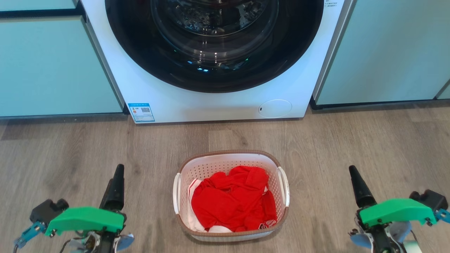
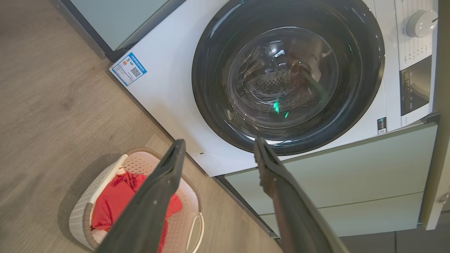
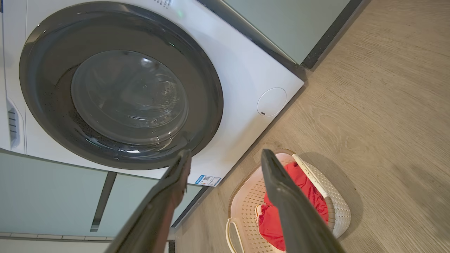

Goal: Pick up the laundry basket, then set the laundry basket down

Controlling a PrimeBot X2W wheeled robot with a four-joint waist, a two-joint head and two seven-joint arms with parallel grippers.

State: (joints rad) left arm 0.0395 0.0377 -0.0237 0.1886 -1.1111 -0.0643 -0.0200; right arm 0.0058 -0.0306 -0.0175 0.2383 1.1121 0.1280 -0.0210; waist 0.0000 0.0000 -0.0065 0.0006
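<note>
Centrally, laundry basket (image 1: 211, 168) on wood floor (image 1: 70, 147) before washing machine (image 1: 211, 105).

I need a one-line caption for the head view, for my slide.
Laundry basket holding red clothes on the wood floor before a washing machine, left pincer and right pincer flanking it.

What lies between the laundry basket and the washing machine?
Nothing: the head view shows only bare wood-look floor between the laundry basket and the washing machine.
</note>
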